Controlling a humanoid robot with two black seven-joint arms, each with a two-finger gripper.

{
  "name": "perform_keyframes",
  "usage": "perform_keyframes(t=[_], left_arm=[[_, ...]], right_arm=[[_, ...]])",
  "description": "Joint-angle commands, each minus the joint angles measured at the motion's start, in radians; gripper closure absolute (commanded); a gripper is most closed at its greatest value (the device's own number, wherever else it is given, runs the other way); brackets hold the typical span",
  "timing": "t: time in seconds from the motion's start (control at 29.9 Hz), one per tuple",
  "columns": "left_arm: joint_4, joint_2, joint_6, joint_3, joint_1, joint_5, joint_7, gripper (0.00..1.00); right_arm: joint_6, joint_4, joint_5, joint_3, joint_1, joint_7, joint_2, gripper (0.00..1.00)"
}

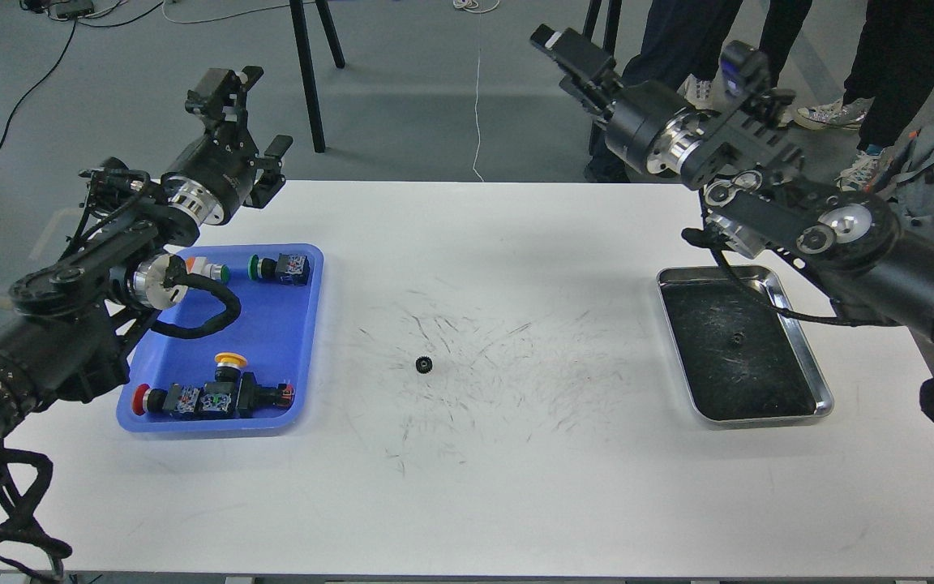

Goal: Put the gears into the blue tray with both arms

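One gear (424, 365) lies flat (hole facing up) on the table (516, 487).

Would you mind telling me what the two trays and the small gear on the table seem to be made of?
The blue tray looks like moulded plastic: uniform bright colour, soft sheen, rounded corners. The steel tray appears to be polished metal, its rim mirror-bright, with a dark, matte bottom, possibly a liner. The gear is matte black; too small to tell plastic from metal.
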Motion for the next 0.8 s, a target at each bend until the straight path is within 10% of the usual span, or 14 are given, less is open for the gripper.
perform_keyframes(t=[0.0,0.77], left_arm=[[-0.106,0.030,0.005,0.038,0.016,0.039,0.000,0.00],[-0.753,0.369,0.161,0.257,0.055,0.508,-0.064,0.00]], right_arm=[[0.001,-0.002,0.097,0.034,-0.011,-0.002,-0.084,0.05],[-0.039,0.005,0.141,0.366,-0.307,0.004,-0.178,0.05]])
